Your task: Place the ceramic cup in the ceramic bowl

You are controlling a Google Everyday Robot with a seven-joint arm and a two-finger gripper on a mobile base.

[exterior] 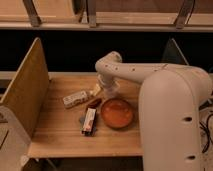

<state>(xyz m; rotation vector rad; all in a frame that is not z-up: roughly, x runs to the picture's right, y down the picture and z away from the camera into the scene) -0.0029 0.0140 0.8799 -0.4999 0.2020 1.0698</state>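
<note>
Reddish-orange ceramic bowl (118,113) on wooden table (57,131) — gripper (110,91) just behind it, grasp unclear; box (89,121) lettering unreadable.

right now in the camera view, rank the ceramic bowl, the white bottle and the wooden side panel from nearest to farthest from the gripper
The gripper hangs low over the table.
1. ceramic bowl, just in front of it.
2. white bottle, further left in the picture.
3. wooden side panel, at the table's far left edge.

Camera looks down over the arm (172,115) at the table (57,137), tool (109,90) behind bowl (118,113).
</note>
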